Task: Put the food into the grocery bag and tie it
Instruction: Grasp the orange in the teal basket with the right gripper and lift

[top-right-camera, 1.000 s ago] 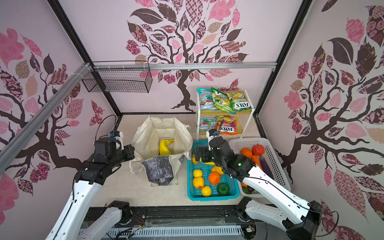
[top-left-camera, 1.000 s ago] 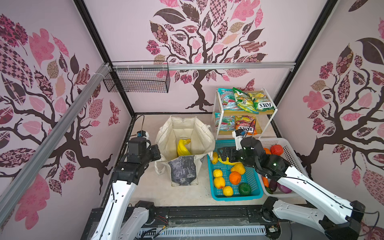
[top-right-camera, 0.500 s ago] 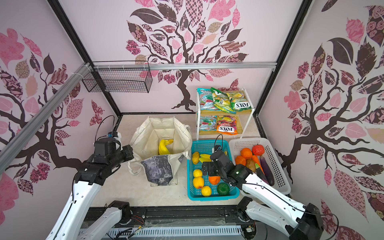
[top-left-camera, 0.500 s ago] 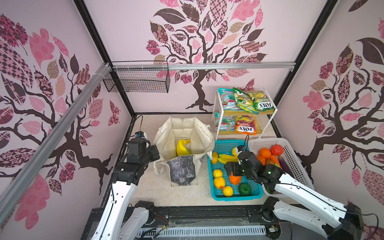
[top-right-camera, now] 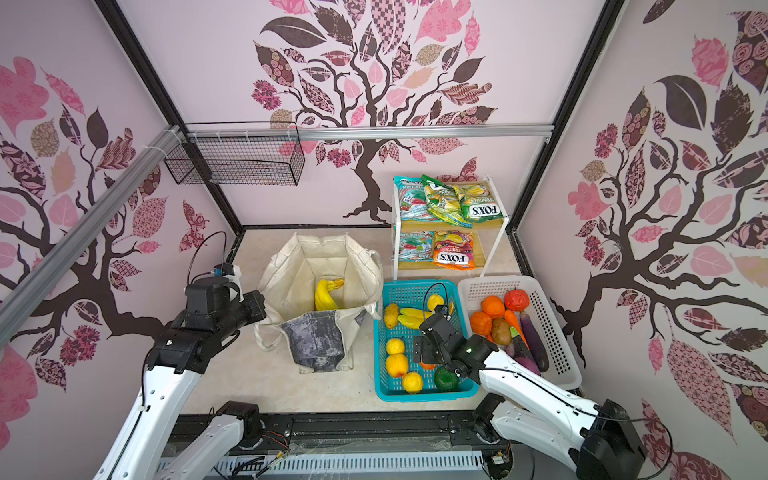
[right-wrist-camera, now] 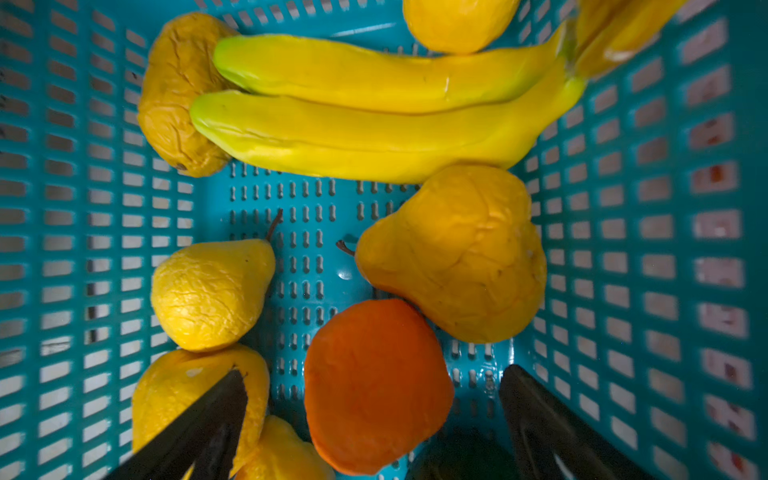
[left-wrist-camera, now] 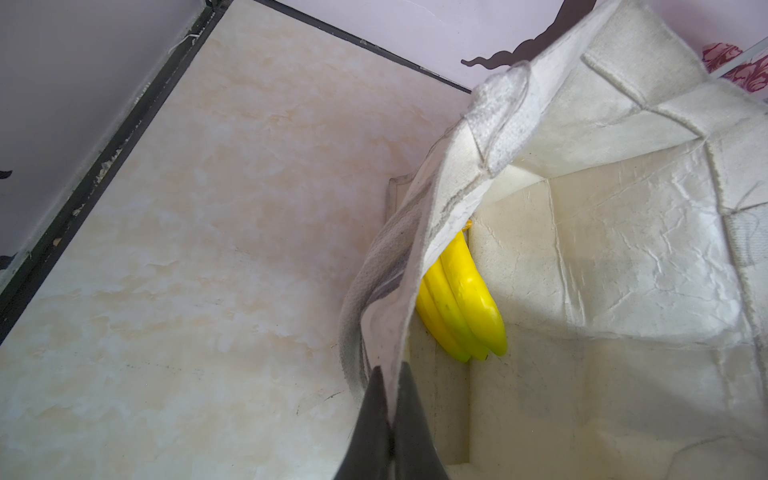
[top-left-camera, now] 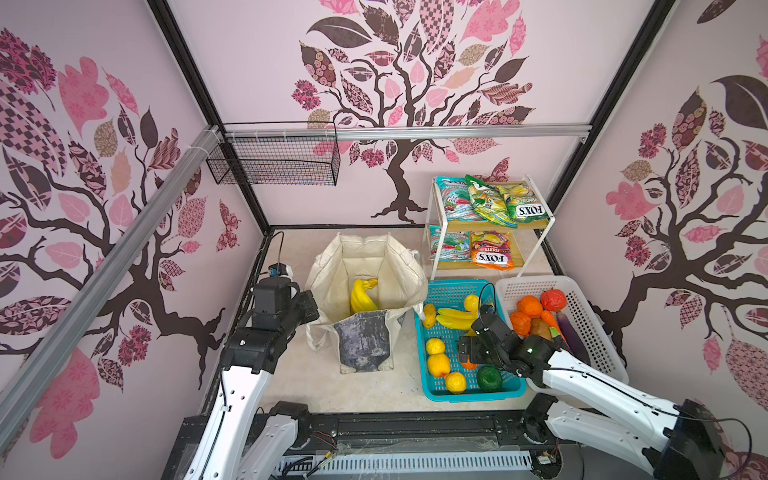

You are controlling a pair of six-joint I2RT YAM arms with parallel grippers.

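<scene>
The cream grocery bag [top-left-camera: 365, 262] [top-right-camera: 320, 257] stands open at the middle of the table. A yellow banana bunch [top-left-camera: 361, 295] [left-wrist-camera: 461, 299] lies inside it. My left gripper [top-left-camera: 307, 305] [left-wrist-camera: 390, 374] is shut on the bag's left rim [left-wrist-camera: 415, 257]. More food fills the teal basket [top-left-camera: 453, 286] [right-wrist-camera: 623, 208]: bananas [right-wrist-camera: 374, 124], yellow pears [right-wrist-camera: 453, 253], an orange fruit [right-wrist-camera: 374, 382]. My right gripper [top-left-camera: 467, 353] [top-right-camera: 424, 351] [right-wrist-camera: 374, 374] is low in this basket. It is open, with one finger on each side of the orange fruit and not touching it.
A white basket [top-left-camera: 582, 316] with orange, red and purple vegetables stands right of the teal one. Behind them a white two-tier rack [top-left-camera: 536, 245] holds FOX'S packets [top-left-camera: 490, 203]. A black wire basket [top-left-camera: 274, 162] hangs on the back rail.
My right gripper has travelled from the back of the teal basket toward its front and come down over the orange fruit. The left gripper still holds the bag rim.
</scene>
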